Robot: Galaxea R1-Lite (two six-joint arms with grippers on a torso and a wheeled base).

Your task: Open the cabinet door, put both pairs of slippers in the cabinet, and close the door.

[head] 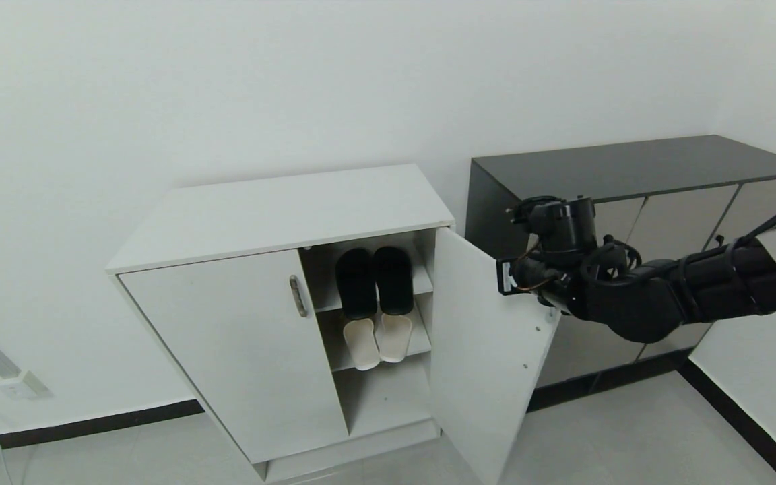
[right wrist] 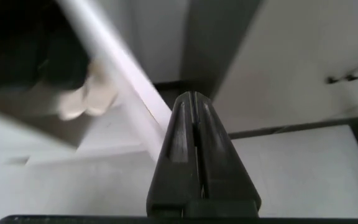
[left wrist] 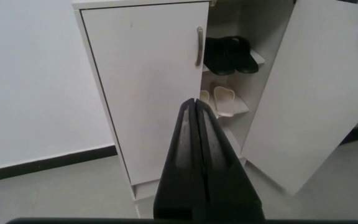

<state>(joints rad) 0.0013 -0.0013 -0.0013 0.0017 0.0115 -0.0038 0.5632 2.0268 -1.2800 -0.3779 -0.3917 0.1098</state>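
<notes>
Right gripper (right wrist: 195,98), pressed closed and empty, sits beside the open cabinet door (head: 489,350), dark sideboard (head: 630,165) behind.

Plain white cabinet (head: 280,212); black slippers (head: 374,279); pale slippers (head: 378,340), seemingly cream; sideboard (head: 630,165) dark grey on top.

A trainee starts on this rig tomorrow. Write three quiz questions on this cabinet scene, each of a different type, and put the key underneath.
1. True or false: both the black slippers and the white slippers are inside the cabinet.
2. Multiple choice: the black slippers sit A) above the white slippers, B) below them, C) beside them at the same level.
3. Short answer: with the right-hand door standing open, which task step is left?
Key: 1 true; 2 A; 3 closing the door.
</notes>
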